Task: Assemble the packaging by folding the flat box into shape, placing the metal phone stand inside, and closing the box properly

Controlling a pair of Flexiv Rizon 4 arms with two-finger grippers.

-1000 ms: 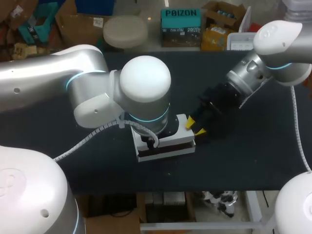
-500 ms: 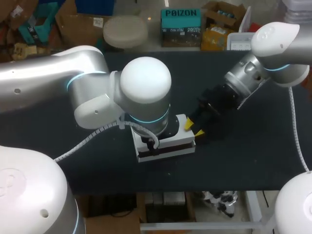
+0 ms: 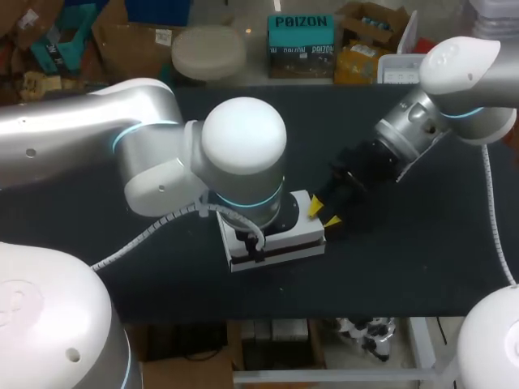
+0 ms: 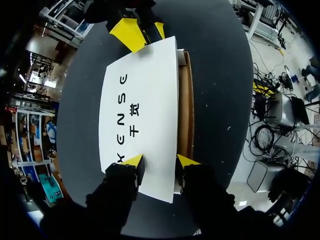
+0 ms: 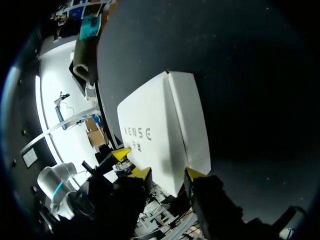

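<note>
Head view, setting: We see a matte black table [image 3: 422, 267] with 1 white rectangular cardboard box [image 3: 302, 231] lying flat near its middle. A dark brown band runs along its front long side.
Head view, arms: Our glossy white left arm [image 3: 243, 154] hangs right over the box and hides about half of it, along with its own fingers. Our right arm [image 3: 413, 121] comes in from the far right corner.
Head view, right jaws: The right gripper [image 3: 323, 213] sits at the box's right end, and its 2 yellow tips stand a narrow gap apart against that end.
Left wrist view, box: Only here do we see the whole smooth white top, with dark printed letters [image 4: 127, 115] along its length and a raw brown cardboard strip [image 4: 186, 100] beside 1 long edge.
Left wrist view, left jaws: The left gripper [image 4: 160, 161] is at the near end of the box. Its jaws are parted narrowly and clamp nothing. 1 tip is over the white top and the other is by the brown strip.
Left wrist view, far end: The right gripper's 2 tips touch the far end of the box.
Right wrist view, box: Only here do we see a plain white side face, which meets the top at a crisp fold.
Right wrist view, right jaws: The jaws are moderately apart and the near corner of the box lies between them. We cannot tell whether both tips press on it.
Right wrist view, beyond: 1 yellow tip of the left gripper shows at the far end of the box.
</note>
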